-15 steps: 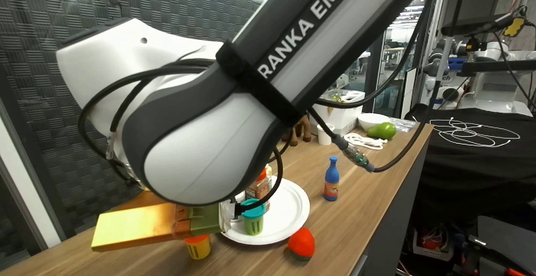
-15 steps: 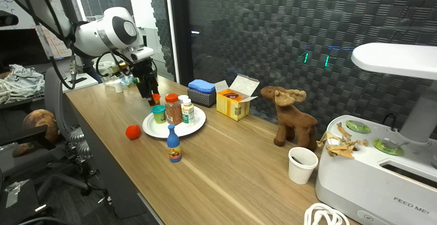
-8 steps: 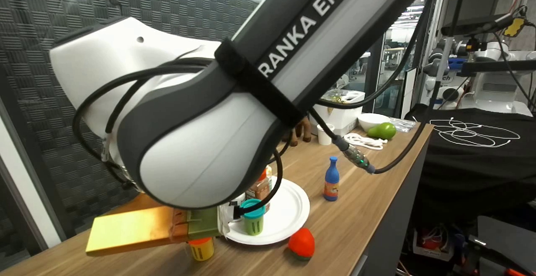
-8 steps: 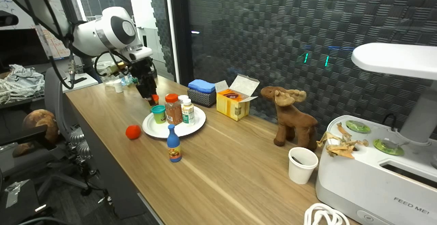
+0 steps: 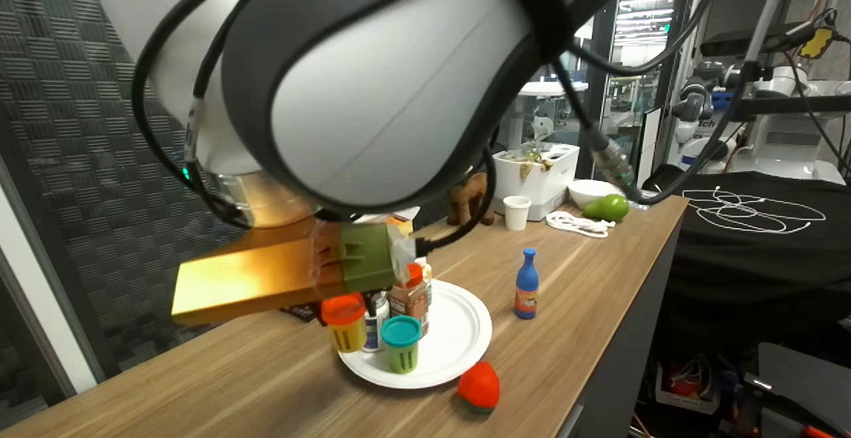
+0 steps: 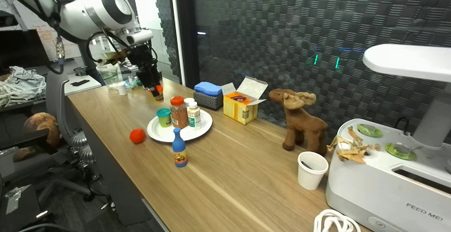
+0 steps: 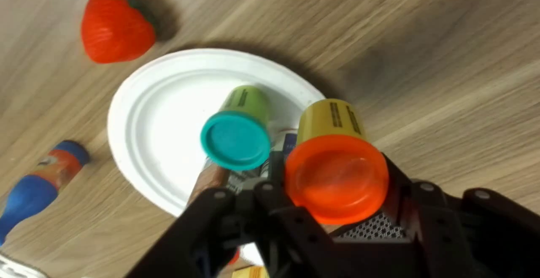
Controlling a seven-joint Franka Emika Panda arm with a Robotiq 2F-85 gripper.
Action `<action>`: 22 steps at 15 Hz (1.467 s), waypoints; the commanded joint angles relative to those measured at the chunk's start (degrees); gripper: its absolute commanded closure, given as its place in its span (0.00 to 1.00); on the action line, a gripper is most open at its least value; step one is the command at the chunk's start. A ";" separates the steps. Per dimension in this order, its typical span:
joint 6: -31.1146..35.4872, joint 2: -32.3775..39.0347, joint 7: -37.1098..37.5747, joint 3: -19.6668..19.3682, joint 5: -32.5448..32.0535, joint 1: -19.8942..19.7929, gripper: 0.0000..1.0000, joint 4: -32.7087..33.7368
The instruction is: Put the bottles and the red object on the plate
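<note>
My gripper point(image 7: 333, 170) is shut on the yellow jar point(image 5: 349, 338) by its orange lid point(image 7: 337, 181), holding it above the table beside the plate. The round white plate point(image 7: 147, 122) carries a green jar point(image 7: 249, 101) with a teal lid, a red-capped brown bottle point(image 6: 179, 116), a white bottle point(image 6: 194, 117) and another white-capped one point(image 6: 189, 101) partly hidden behind them. Off the plate, a blue bottle point(image 6: 179, 151) stands upright on the table. The red object point(image 7: 114, 29), strawberry-like with a green base, lies on the wood near the plate's rim.
Behind the plate stand a dark patterned basket point(image 6: 208, 101) with a blue cloth and an open yellow box point(image 6: 240, 108). Farther along are a toy moose point(image 6: 303, 123), a white cup point(image 6: 312, 172) and a white planter point(image 6: 384, 186). The table's long edge runs beyond the red object.
The yellow jar stood on the table with my gripper at it; now the arm has risen and the jar hangs in the air with it. The other bottles and the red object have not moved.
</note>
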 commanded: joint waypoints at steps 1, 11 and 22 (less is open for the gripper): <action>-4.28 -12.42 -5.54 1.87 -1.67 -1.84 0.72 -9.65; 3.93 -22.91 -23.18 6.35 3.86 -10.74 0.72 -25.99; 22.65 -17.56 -20.11 3.89 -1.97 -13.26 0.72 -29.59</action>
